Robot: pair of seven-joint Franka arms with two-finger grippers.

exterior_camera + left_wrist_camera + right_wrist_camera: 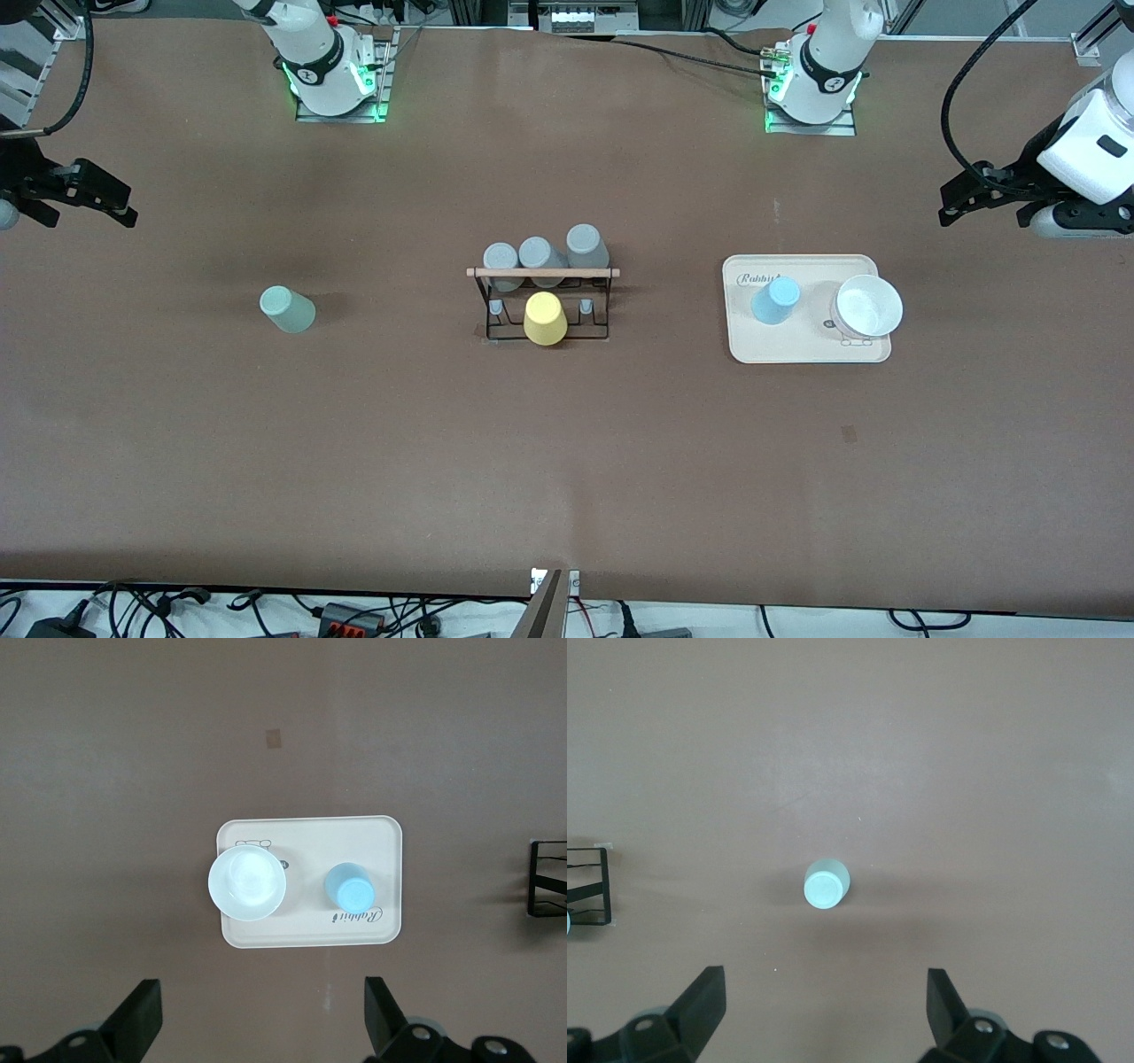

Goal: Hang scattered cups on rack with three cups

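With both end effectors spread wide and empty, your right end effector point(819, 1010) could topple the mint cup point(827, 885) below it, while the left end effector point(264, 1023) risks clipping the white bowl point(247, 882) beside the blue cup point(351, 887).

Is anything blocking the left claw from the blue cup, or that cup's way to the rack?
Nothing visible. The open left claw hangs above the tray; the blue cup stands there apart from the white bowl. Bare table lies between tray and rack.
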